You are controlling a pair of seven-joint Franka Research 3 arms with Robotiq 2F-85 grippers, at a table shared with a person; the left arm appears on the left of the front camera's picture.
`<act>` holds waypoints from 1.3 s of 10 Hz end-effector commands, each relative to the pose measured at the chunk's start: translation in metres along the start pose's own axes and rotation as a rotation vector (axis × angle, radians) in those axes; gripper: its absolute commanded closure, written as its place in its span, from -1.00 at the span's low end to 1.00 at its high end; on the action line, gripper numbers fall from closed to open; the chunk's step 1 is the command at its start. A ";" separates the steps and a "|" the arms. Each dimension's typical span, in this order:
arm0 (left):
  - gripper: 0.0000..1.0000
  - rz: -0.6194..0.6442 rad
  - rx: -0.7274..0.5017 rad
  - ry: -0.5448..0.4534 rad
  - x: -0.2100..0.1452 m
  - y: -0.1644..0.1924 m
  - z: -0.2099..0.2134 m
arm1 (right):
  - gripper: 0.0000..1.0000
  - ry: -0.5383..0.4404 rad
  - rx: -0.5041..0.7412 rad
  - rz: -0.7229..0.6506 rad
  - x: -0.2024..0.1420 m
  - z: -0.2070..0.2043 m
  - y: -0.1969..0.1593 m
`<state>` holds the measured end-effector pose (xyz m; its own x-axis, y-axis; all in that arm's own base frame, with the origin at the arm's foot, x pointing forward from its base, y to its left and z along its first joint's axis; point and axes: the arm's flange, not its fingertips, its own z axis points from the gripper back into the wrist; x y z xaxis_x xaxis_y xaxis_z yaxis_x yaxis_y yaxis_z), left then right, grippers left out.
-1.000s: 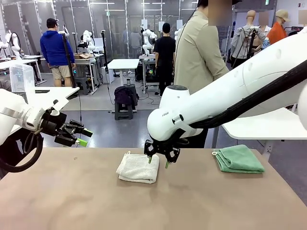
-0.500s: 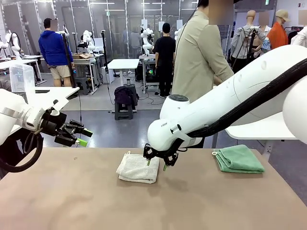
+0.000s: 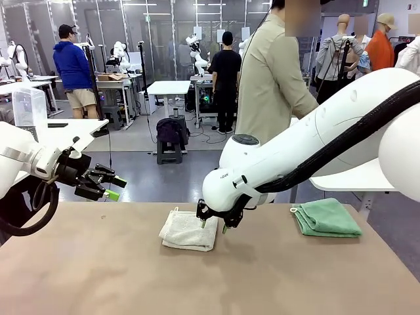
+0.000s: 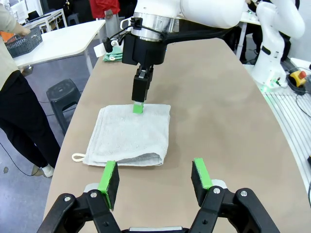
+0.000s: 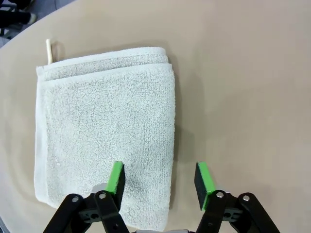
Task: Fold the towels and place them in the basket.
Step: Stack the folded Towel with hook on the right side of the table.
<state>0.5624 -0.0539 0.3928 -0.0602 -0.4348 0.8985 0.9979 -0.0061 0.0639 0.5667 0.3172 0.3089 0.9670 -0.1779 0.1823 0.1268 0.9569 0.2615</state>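
Straddling the folded cream terry towel's (image 5: 104,128) thick edge, right gripper (image 5: 159,180) jaws apart, one pad seemingly touching pile. Left gripper (image 4: 154,177) wide, w/ nothing between. Green towel (image 3: 326,218) folded at table's (image 3: 262,275) right.

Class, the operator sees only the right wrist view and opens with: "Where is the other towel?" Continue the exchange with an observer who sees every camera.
Observer: The green towel lies folded near the table's far right corner, well apart from the white towel.
Operator: What is the left tool doing?
Observer: The left tool hangs open in the air at the table's left side, holding nothing.
Operator: Is there a basket anywhere?
Observer: A dark basket sits on a separate white side table, off the work table.
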 end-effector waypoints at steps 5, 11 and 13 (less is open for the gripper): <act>-0.53 -0.002 0.002 0.002 0.001 -0.002 0.001 | 0.68 -0.017 0.041 0.022 0.003 -0.011 -0.006; -0.53 -0.002 0.002 0.002 0.001 -0.002 0.001 | 1.00 -0.029 0.037 0.042 0.006 -0.004 -0.010; -0.53 -0.002 0.002 0.002 0.001 -0.002 0.001 | 1.00 -0.013 0.022 0.030 0.002 -0.009 -0.003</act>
<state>0.5624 -0.0539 0.3928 -0.0603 -0.4348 0.8985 0.9979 -0.0061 0.0639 0.5712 0.3151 0.3012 0.9674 -0.1496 0.2044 0.0901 0.9574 0.2743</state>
